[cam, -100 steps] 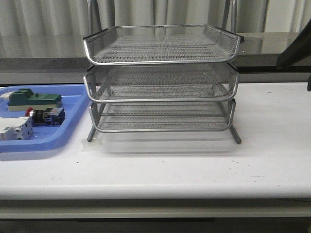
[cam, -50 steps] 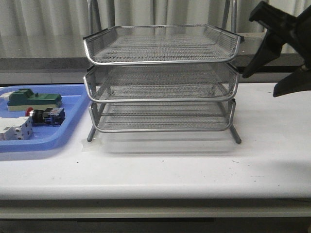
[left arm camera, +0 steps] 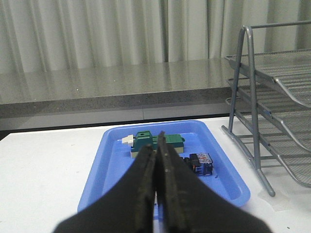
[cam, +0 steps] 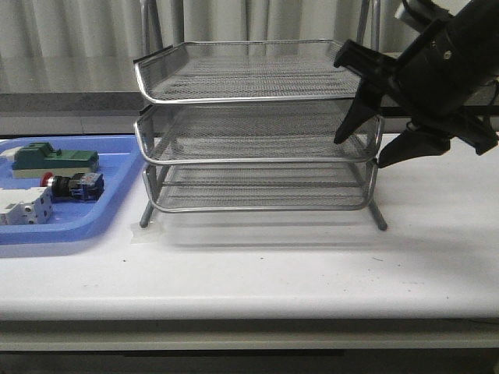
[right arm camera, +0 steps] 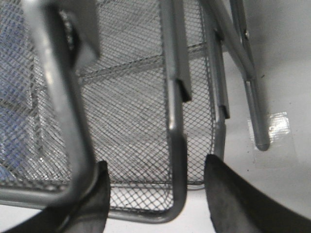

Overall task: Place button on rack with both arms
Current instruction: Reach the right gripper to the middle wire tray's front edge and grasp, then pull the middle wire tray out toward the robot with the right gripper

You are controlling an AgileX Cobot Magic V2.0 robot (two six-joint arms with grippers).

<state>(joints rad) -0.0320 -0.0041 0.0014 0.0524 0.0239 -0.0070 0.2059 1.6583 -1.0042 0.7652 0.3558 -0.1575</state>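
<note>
Front view: our right gripper (cam: 366,146), jaws spread, nears the rack (cam: 257,128) corner to grip the middle basket; our left gripper (left arm camera: 156,160), pinched empty, should descend squarely onto the button (cam: 72,185) in the tray (cam: 117,204).

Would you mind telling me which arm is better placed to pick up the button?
The left. Its shut gripper looks straight at the blue tray holding the button, while the open right gripper is at the rack's far corner.
</note>
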